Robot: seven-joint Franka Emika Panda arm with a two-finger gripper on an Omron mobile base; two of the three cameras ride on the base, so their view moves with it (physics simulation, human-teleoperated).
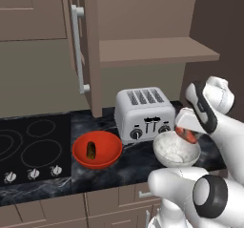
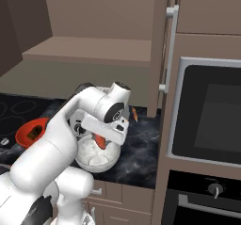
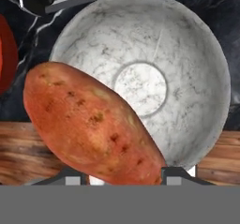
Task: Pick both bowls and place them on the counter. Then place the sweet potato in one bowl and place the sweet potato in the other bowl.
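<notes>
Left base view first, going left to right: the cooktop sits at about 9 o'clock with its ring marks and three little knobs along the front edge. Right beside it on the black counter is the red bowl, and there's already a sweet potato lying inside it. Behind that, around 1 o'clock from the red bowl, is the toaster. Then at 3 o'clock comes the marbled bowl, sitting near the counter's front edge, just in front of the toaster's right corner. The gripper hangs right over that bowl's rim with an orange-red second sweet potato poking out of it.

From the right base view it's the same deal: red bowl at 9 o'clock, marbled bowl under the arm, gripper just above it with the potato angled down toward the inside.

Hand view is the clearest: the second sweet potato lies diagonally from 10 o'clock to 5 o'clock, clamped between the two finger tips at the bottom, so the hand is closed on it. The marbled bowl sits directly underneath, opening up, and looks like it has nothing in it.
</notes>
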